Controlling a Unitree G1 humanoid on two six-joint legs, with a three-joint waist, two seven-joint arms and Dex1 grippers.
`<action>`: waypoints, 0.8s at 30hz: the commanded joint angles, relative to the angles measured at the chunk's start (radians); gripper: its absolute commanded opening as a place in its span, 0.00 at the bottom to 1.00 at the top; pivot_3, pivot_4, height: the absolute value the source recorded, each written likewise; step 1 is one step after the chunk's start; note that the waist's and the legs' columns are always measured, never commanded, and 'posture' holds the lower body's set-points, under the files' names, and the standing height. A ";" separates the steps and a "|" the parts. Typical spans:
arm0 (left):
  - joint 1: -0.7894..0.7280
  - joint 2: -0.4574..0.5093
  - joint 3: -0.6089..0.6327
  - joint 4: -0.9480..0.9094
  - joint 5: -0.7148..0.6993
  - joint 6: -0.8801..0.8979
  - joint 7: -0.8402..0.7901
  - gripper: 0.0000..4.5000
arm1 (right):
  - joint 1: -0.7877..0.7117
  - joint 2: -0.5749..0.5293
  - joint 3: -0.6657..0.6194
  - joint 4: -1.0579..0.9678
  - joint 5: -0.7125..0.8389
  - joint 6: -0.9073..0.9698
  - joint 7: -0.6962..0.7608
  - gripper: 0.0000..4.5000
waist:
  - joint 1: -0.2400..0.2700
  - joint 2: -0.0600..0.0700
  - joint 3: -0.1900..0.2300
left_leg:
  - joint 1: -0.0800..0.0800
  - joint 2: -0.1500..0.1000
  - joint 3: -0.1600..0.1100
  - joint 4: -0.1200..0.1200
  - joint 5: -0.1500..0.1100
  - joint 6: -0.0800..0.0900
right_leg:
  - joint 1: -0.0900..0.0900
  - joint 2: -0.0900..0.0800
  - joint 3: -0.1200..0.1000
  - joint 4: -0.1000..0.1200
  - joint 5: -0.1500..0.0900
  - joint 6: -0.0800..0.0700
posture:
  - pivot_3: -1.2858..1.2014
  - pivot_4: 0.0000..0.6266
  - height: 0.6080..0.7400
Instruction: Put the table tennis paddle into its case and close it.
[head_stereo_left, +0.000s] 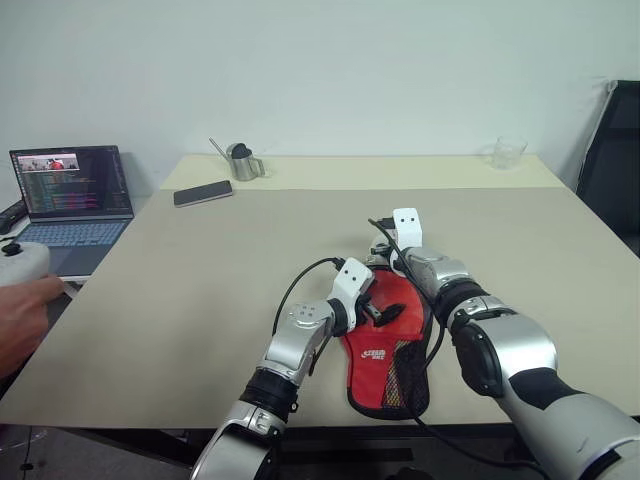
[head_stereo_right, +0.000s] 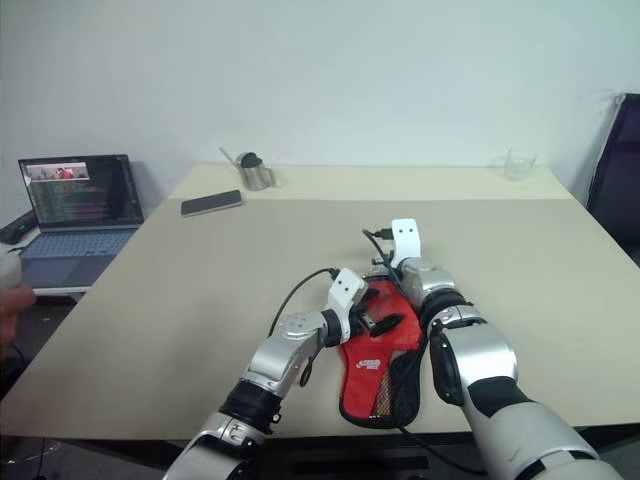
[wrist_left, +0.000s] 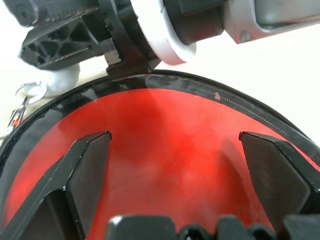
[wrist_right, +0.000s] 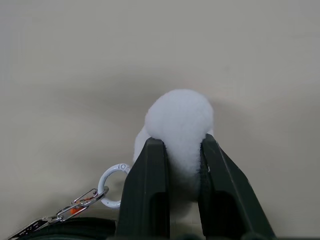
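Red fabric of the case (head_stereo_left: 385, 350) lies flat near the table (head_stereo_left: 200, 300) front edge, between both arms. Right gripper (wrist_right: 182, 150) is clamped on a white fluffy pompom (wrist_right: 181, 120), which appears linked by ring and clip to the zip; judged best pulled steadily along the case rim. Left gripper (wrist_left: 175, 150) hovers spread wide over the red face, holding nothing; it could press the case down. Paddle presumably inside; zip extent cannot be made out.

On my far left I note an open laptop (head_stereo_left: 70, 205). A phone (head_stereo_left: 203, 193) lies flat far left on the table (head_stereo_left: 200, 290), a metal cup (head_stereo_left: 243, 162) just beyond it, and a clear glass (head_stereo_left: 508, 152) far right.
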 joint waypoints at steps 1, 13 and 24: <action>-0.012 -0.003 -0.013 0.016 -0.001 -0.004 -0.007 1.00 | -0.027 -0.057 -0.023 -0.016 -0.007 -0.027 -0.033 0.07 | 0.000 0.000 0.000 | 0.000 0.000 0.000 0.000 0.000 0.000 | 0.000 0.000 0.000 0.000 0.000 0.000 | 0.52 0.24 1.00; -0.032 -0.015 -0.021 0.051 0.002 -0.012 -0.024 1.00 | -0.010 -0.162 -0.038 -0.031 -0.021 -0.019 -0.054 0.07 | 0.003 0.001 0.000 | 0.000 0.000 0.000 0.000 0.000 0.000 | 0.001 0.000 0.000 0.000 0.000 0.000 | 0.52 0.24 1.00; -0.054 -0.019 -0.021 0.089 0.007 -0.025 -0.029 1.00 | 0.084 -0.234 0.048 -0.217 -0.037 0.149 0.204 0.07 | 0.003 0.002 -0.001 | 0.000 0.000 0.000 0.000 0.000 0.000 | 0.002 0.000 -0.001 -0.001 0.000 0.000 | 0.52 0.24 1.00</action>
